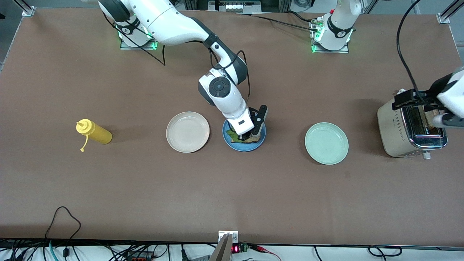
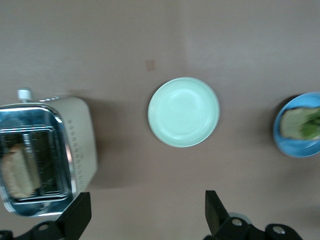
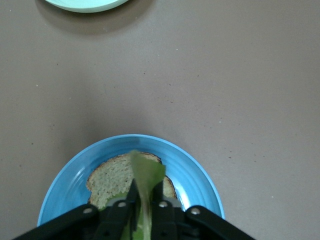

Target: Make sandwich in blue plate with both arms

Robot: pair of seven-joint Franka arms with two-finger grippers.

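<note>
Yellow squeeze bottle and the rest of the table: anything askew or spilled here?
The yellow squeeze bottle stands upright toward the right arm's end, its cap dangling open. No spill shows.

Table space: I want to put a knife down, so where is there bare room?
Bare table lies nearer the camera than the plates, and between the mustard bottle and beige plate. It is crowded at the blue plate, under the right end effector.
</note>
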